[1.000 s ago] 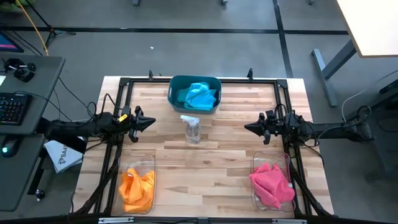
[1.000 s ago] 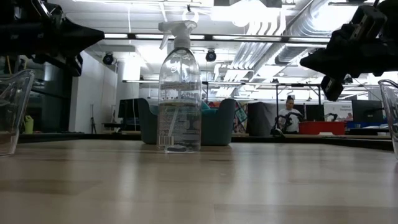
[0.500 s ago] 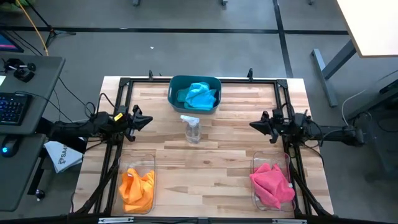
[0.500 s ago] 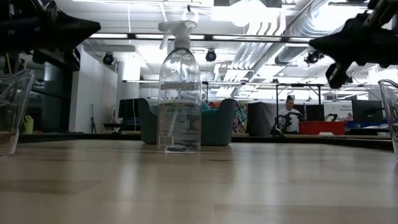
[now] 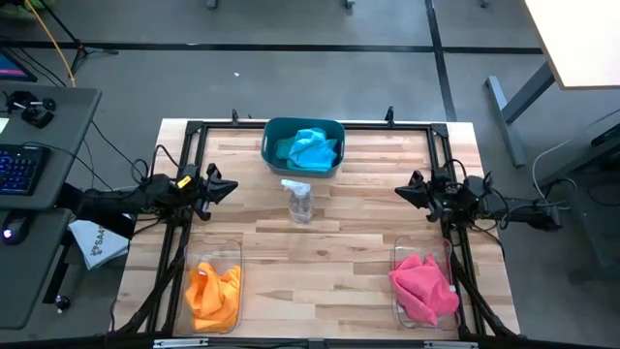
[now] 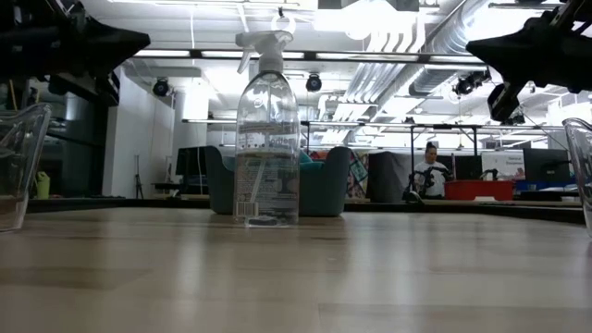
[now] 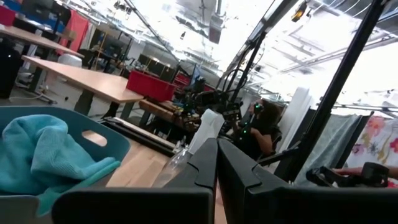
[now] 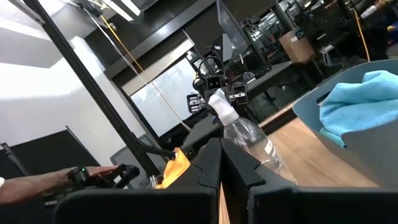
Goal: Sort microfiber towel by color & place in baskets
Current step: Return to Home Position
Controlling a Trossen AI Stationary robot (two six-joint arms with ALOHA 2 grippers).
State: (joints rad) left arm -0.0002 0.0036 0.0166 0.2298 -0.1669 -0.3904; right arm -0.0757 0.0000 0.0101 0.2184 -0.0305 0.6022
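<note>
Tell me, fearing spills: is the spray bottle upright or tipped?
Upright: in the low view the spray bottle stands on its base, trigger head on top.

Orange towel (image 5: pixel 213 289), pink towel (image 5: pixel 423 288), teal basket (image 5: pixel 269 143)

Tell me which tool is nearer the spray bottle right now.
Left. The left tool hangs to the spray bottle's left, fairly close; the right tool hangs on its other side, across a clearly wider gap.
</note>
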